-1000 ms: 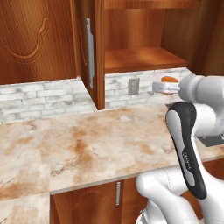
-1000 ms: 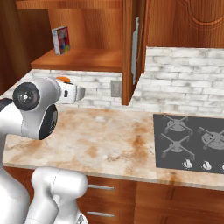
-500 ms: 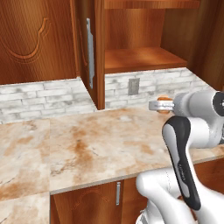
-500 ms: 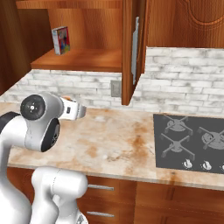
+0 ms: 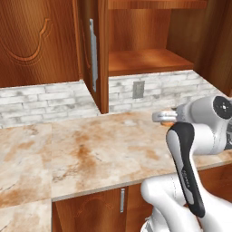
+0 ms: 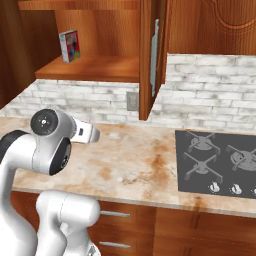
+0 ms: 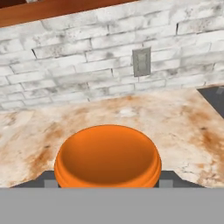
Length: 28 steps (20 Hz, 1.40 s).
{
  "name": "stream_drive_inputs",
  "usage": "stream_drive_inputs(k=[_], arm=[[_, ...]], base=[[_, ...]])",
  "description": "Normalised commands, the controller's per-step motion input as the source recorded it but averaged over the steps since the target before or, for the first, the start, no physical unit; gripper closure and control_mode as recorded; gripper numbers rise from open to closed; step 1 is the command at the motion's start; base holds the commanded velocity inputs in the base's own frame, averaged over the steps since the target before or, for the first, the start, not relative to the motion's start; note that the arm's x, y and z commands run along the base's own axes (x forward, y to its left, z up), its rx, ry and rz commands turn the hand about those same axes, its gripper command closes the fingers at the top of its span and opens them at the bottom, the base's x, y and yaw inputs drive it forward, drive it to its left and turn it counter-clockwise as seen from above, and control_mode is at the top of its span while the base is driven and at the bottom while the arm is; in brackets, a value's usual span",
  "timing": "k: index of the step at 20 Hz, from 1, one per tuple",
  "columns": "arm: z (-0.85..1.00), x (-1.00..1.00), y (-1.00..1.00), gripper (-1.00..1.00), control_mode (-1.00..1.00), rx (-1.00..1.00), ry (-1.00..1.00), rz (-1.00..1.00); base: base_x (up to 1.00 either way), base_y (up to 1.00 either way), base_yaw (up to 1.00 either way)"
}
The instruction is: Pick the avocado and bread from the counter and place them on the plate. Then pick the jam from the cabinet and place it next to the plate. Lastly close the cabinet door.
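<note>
**Jam in the pincer, above the tabletop**

In the hand view, the pincer was clamped on the jam, a jar of which the round orange lid faced the camera at the bottom centre. One dark fingertip sat against each side of the lid.

Beyond it lay the beige marbled stone tabletop with rust-brown veins. Behind that stood a white brick wall with a grey wall socket in the upper middle.

In the left base view the pincer hung at centre right, just above the tabletop. A sliver of orange from the jam showed beside it. The reddish-brown wooden cabinet stood open at the upper middle. Its tall cabinet door, with the long silver bar handle, stood edge-on to the left of the shelf.

In the right base view the pincer pointed right from the left middle of the frame. A small colourful box stood on the cabinet shelf at upper left. A dark gas hob was set into the tabletop at the right.
</note>
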Motion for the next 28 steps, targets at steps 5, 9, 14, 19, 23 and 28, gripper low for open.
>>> stream_drive_inputs(k=[5, 9, 14, 19, 23, 28], arm=[[-0.54, -0.16, 0.1, 1.0, -1.0, 0.0, 0.02, 0.01], [-0.51, -0.05, 0.13, 1.0, -1.0, -0.01, 0.01, 0.0], [-0.48, 0.0, 0.08, 1.0, -1.0, -0.06, 0.0, 0.01], [-0.57, 0.02, 0.05, 1.0, -1.0, -0.12, 0.0, 0.0], [-0.53, 0.17, 0.0, 1.0, -1.0, -0.1, 0.0, 0.0], [-0.65, 0.31, 0.0, 1.0, -1.0, -0.07, 0.0, 0.0]], base=[[0.0, 0.0, 0.0], [0.0, 0.0, 0.0], [0.0, 0.0, 0.0], [0.0, 0.0, 0.0], [0.0, 0.0, 0.0], [0.0, 0.0, 0.0]])
